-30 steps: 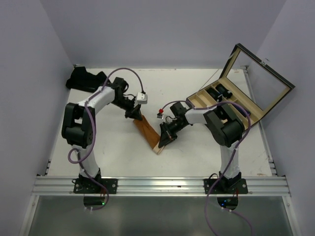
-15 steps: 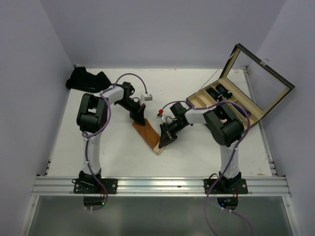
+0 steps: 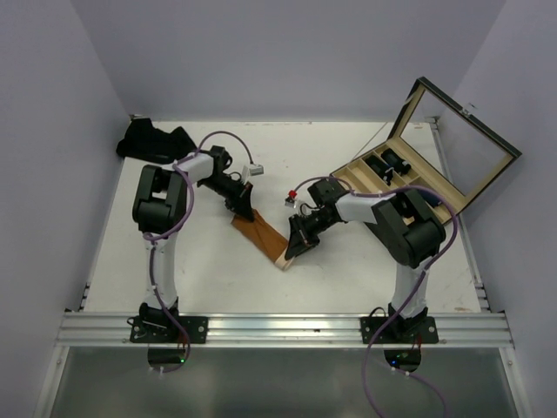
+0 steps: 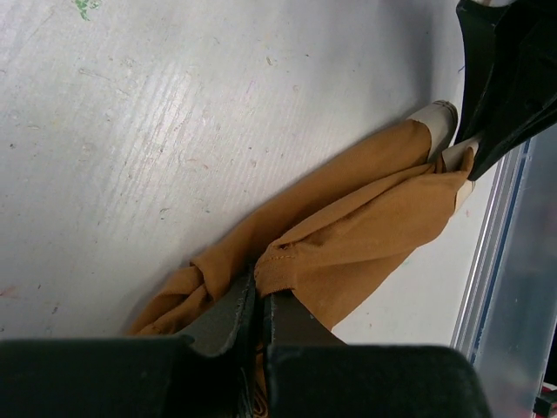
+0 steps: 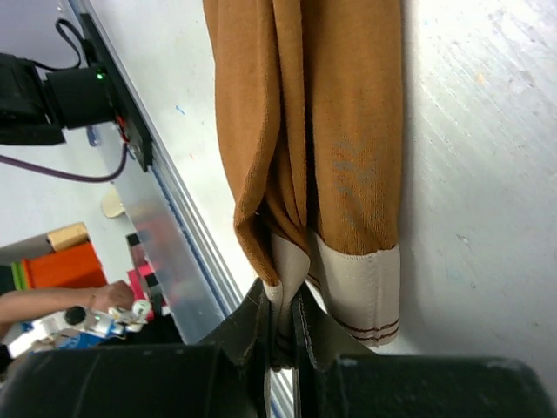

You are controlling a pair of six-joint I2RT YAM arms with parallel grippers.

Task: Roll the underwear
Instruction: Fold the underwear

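A: Where does the piece sit?
B: The rust-orange underwear lies folded into a long narrow strip near the middle of the table, running from 11 o'clock to 5 o'clock; its cream waistband is at the 5 o'clock end

A: And the grips?
B: The left gripper is clenched on a bunched fold at the 11 o'clock end; the right gripper is pinched on one edge of the waistband at the other end; the cloth runs drawn out between them

A: What could spoil it?
B: My guess is the thin pinch on the waistband slips if either arm pulls further; the folded layers would then fall apart and the roll start crooked; part of the waistband lies flat outside the jaws and may trail loose

A: Anything you can't make out?
B: How many layers each grip holds, since the fingers cover that; the dark heap of cloth at 10 o'clock is too small to count; the wooden box at 2 o'clock stands with its lid up, its dark contents unclear
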